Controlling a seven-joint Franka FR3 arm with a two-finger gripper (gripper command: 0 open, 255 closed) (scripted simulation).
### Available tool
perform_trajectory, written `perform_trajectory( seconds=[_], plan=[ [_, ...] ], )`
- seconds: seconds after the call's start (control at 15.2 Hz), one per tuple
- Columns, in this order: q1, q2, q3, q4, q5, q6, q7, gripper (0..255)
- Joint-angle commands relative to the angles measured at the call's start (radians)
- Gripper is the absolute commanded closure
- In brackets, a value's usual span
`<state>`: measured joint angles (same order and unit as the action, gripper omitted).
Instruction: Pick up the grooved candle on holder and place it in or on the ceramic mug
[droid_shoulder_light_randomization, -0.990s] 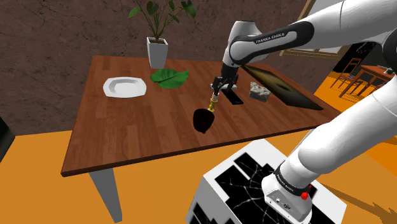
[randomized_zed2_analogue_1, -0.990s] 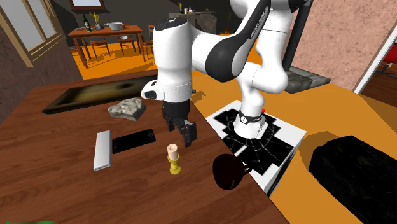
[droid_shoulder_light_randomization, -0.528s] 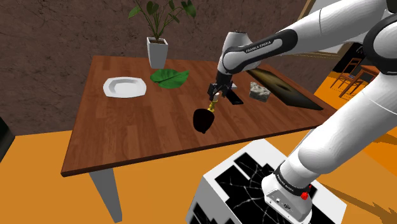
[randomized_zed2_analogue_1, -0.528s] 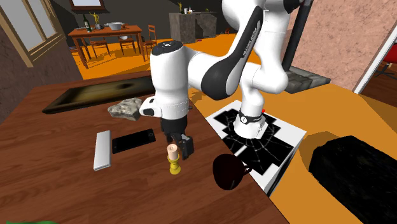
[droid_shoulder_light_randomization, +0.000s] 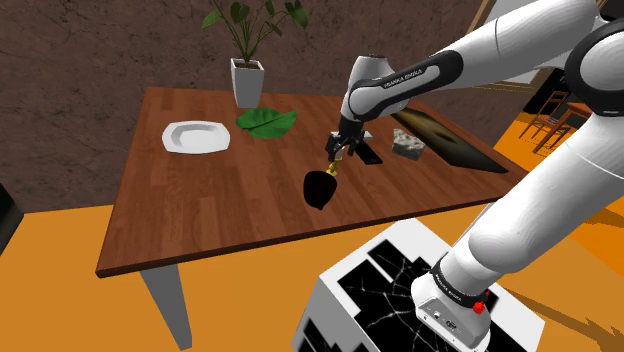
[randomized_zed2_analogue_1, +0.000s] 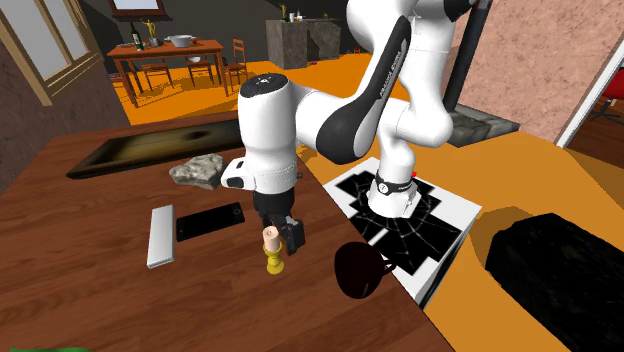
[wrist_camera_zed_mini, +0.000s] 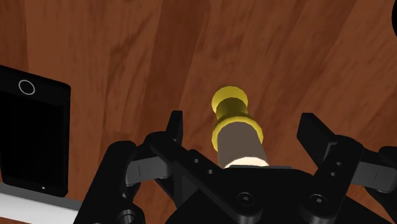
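Nearest in the shoulder view we see the stand (droid_shoulder_light_randomization: 400, 290), a white box with black panels, from which the white arm reaches over the wooden table (droid_shoulder_light_randomization: 200, 220). Close to the table's front edge sits the mug (droid_shoulder_light_randomization: 318, 189), drawn almost black. Just behind it stands the candle (wrist_camera_zed_mini: 240, 141), a pale cylinder upright in a gold holder (wrist_camera_zed_mini: 229, 105) that rests on the wood. In the second exterior view we see a gap between candle and mug.

The gripper (wrist_camera_zed_mini: 245, 127) hangs directly over the candle. Its black fingers (wrist_camera_zed_mini: 175, 130) are spread wide, one on each side of the candle. In the wrist view we see bare wood between each finger and the candle, so the claw has hold of nothing.

Beyond the candle a black phone (randomized_zed2_analogue_1: 210, 221) lies flat, with a pale bar (randomized_zed2_analogue_1: 161, 236) just beside it. Farther on we find a grey rock (randomized_zed2_analogue_1: 200, 171) next to a long dark tray (randomized_zed2_analogue_1: 140, 150).

Toward the far edge, at the shoulder view's left, lie a white plate (droid_shoulder_light_randomization: 196, 136) and a green leaf (droid_shoulder_light_randomization: 266, 122). A potted plant (droid_shoulder_light_randomization: 247, 80) in a white pot stands behind the leaf, against the brown wall.
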<state>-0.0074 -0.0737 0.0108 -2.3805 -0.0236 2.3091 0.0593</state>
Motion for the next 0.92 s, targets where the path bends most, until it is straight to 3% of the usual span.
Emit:
perform_trajectory(
  seconds=[0.0, 0.07, 0.66, 0.86],
  plan=[
    [0.000, 0.000, 0.000, 0.000, 0.000, 0.000, 0.000, 0],
    [0.000, 0.000, 0.000, 0.000, 0.000, 0.000, 0.000, 255],
    [0.000, 0.000, 0.000, 0.000, 0.000, 0.000, 0.000, 255],
    [0.000, -0.025, 0.000, 0.017, 0.001, -0.042, -0.001, 255]
  ],
)
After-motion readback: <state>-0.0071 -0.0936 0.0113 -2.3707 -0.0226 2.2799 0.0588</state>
